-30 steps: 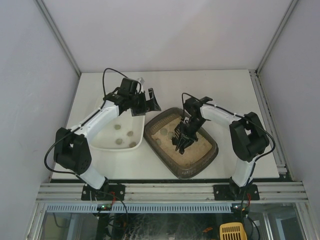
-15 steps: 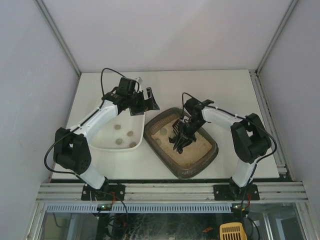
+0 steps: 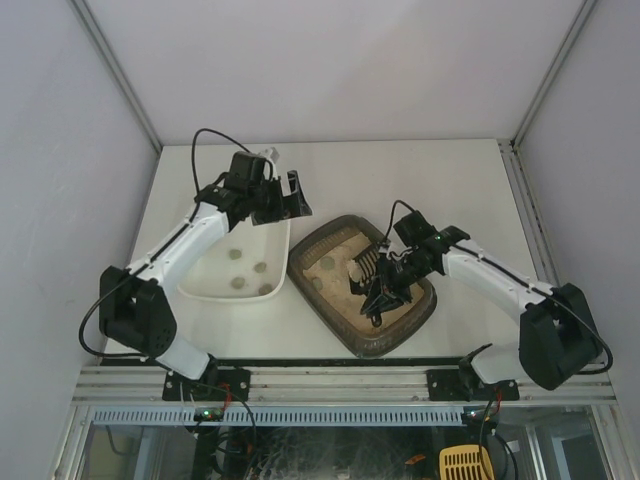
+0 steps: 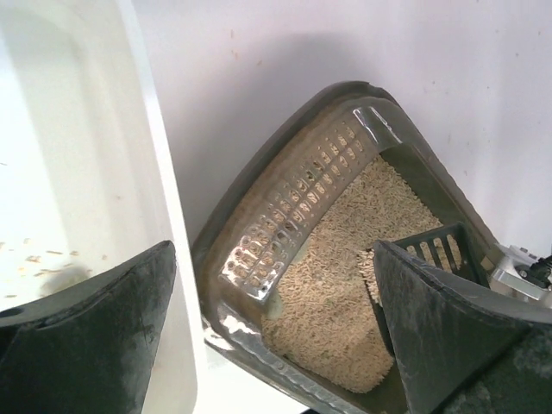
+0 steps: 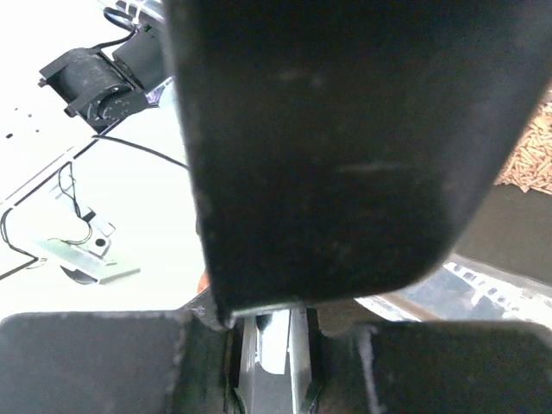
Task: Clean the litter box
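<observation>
Your right gripper is clamped down on the black slotted scoop, and the litter box sits right underneath it, so the scoop hangs over the middle of the litter. In the right wrist view you mostly get a big dark slab squeezed between the fingers, with only a sliver of litter showing off to the side.

Your left gripper is spread wide and holds nothing. The litter box is off to its right and a bit closer to the arm bases. Below that gripper is the far end of the white tray, which lies just beside the box on the surface.

The box itself is a dark grey-brown rounded rectangle with a wide rim, sitting at an angle to the surface edge. It holds beige grainy litter (the left wrist view shows the grains nicely), and there are a couple of paler lumps near its far left corner.
</observation>
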`<state>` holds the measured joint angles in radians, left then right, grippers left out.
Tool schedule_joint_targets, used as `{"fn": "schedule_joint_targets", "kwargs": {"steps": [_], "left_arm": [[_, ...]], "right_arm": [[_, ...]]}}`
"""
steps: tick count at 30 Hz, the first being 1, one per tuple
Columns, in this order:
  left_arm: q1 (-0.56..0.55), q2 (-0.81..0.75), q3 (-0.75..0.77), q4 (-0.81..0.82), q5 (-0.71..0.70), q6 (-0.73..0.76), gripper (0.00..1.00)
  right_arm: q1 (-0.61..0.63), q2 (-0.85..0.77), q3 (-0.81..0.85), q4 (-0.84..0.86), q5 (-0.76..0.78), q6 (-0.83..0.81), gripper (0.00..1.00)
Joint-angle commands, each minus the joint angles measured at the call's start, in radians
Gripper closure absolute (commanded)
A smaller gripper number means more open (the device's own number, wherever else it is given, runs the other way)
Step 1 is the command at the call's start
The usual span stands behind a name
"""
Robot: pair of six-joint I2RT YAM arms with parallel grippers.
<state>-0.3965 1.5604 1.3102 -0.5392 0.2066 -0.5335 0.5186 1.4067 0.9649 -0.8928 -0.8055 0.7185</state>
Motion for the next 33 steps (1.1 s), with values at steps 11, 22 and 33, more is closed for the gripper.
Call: {"fn": "schedule_joint_targets", "kwargs": {"steps": [11, 22, 33], "left_arm": [[0.075, -0.260, 0.247, -0.158, -0.374, 0.284, 0.00], [0.101, -0.364, 0.253, -0.252, -0.463, 0.269, 0.00], [0.108, -0.425, 0.092, -0.172, -0.521, 0.285, 0.00]], "right_arm": [[0.023, -0.586, -0.452, 0.627, 0.256, 0.119, 1.00], [0.140, -0.655, -0.531, 0.777, 0.248, -0.014, 1.00], [0.205, -0.850, -0.552, 0.755, 0.410, -0.061, 1.00]]}}
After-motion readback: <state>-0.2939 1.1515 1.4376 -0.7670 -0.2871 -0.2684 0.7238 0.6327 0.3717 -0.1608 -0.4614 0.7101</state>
